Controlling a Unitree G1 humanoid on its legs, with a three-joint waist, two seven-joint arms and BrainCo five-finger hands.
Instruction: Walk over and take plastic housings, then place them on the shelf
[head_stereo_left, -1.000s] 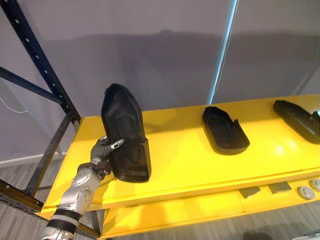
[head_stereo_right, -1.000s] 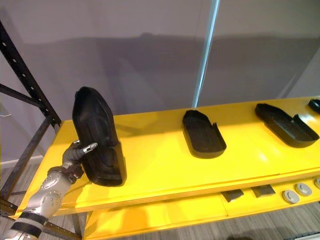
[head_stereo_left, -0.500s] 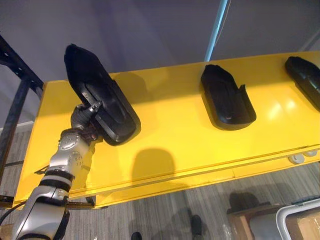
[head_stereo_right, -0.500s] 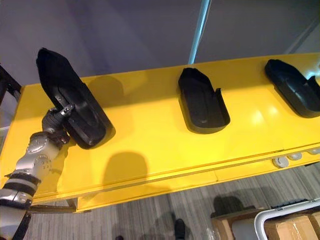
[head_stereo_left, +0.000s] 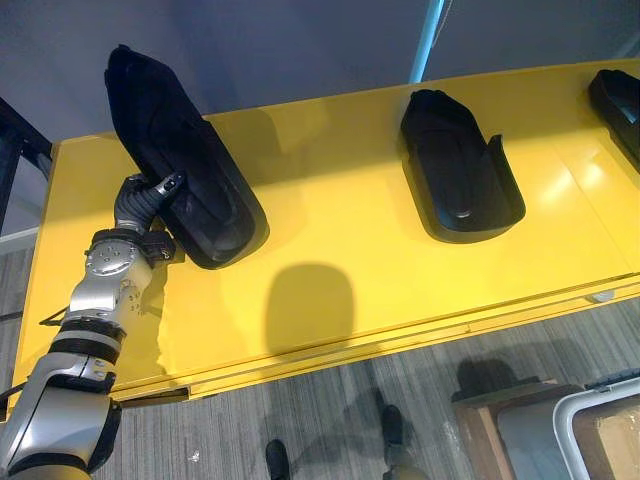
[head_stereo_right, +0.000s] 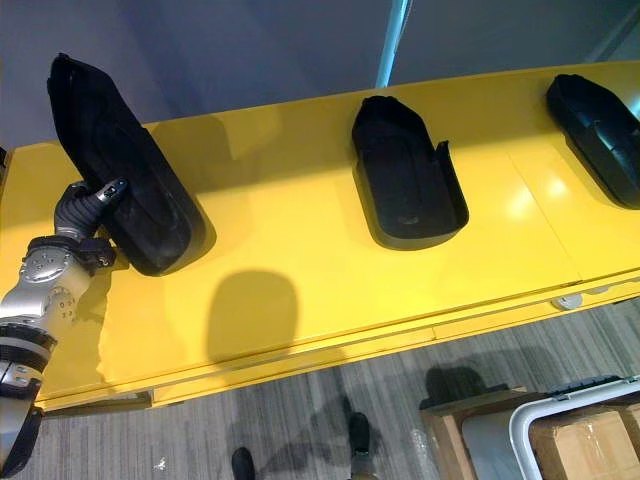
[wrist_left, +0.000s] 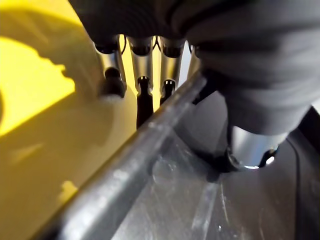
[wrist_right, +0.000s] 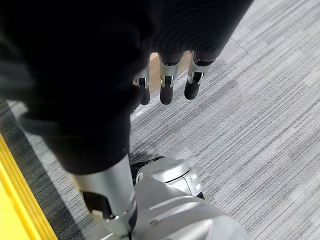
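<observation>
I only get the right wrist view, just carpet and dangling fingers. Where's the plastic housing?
Observer: The left hand pinches a housing by its rim, at the left end of the shelf.
Kid: Is it lying flat?
Observer: No, it looks tilted: near end down at the shelf, far end raised.
Kid: Any others?
Observer: Two lie flat further right: the middle housing and the right housing.
</observation>
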